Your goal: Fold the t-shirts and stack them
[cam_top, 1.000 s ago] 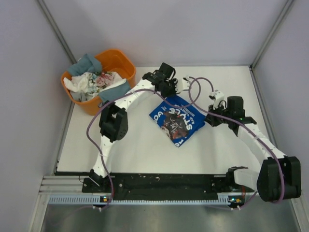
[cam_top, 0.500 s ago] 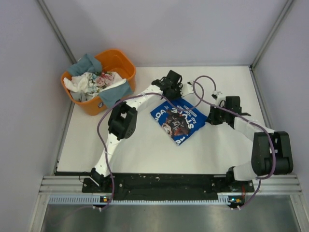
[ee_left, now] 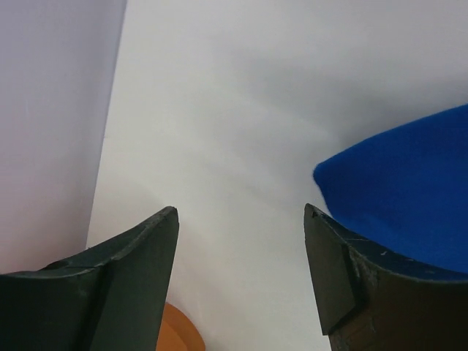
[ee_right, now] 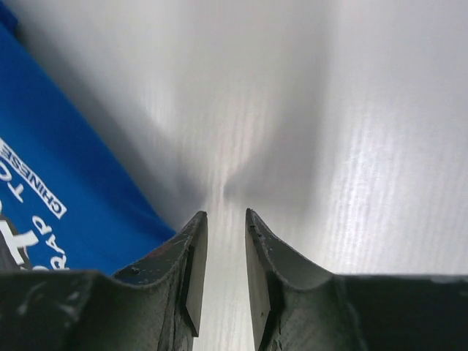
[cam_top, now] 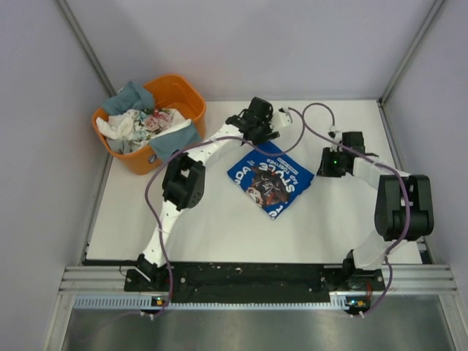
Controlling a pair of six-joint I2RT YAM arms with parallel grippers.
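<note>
Blue shirt [cam_top: 269, 179] lies flat on the table [cam_top: 219, 227], about mid-table and between the two arms. It sits diagonal to the table edges. It's folded to a compact, roughly rectangular packet with the print side up, showing white lettering over a dark graphic w/ some red in it. The near corner looks a bit rounded, not crisp. In the left wrist view its edge reads as a soft, puffy curve, so the cloth is doubled over, not a single layer.

Left gripper [ee_left: 241, 212] is spread wide w/ nothing between the jaws, only bare table. It sits just beside the packet's far corner, the blue cloth off to one side of one finger. Right gripper [ee_right: 223, 213] shows just a slim gap, table visible through it, and is also empty. It sits just off the packet's right edge, apart from the cloth.

My read: one arm at each side of the packet suits a two-handed fold, and empty jaws clear of the cloth suggest this fold is finished. The packet prob. serves as the base of the stack.

Other shirts [cam_top: 142, 117] are heaped unfolded in the orange tub [cam_top: 135, 162] at the far-left corner – grey-blue, white and floral. The grey-blue one drapes over the rim. Most of the task is left.
</note>
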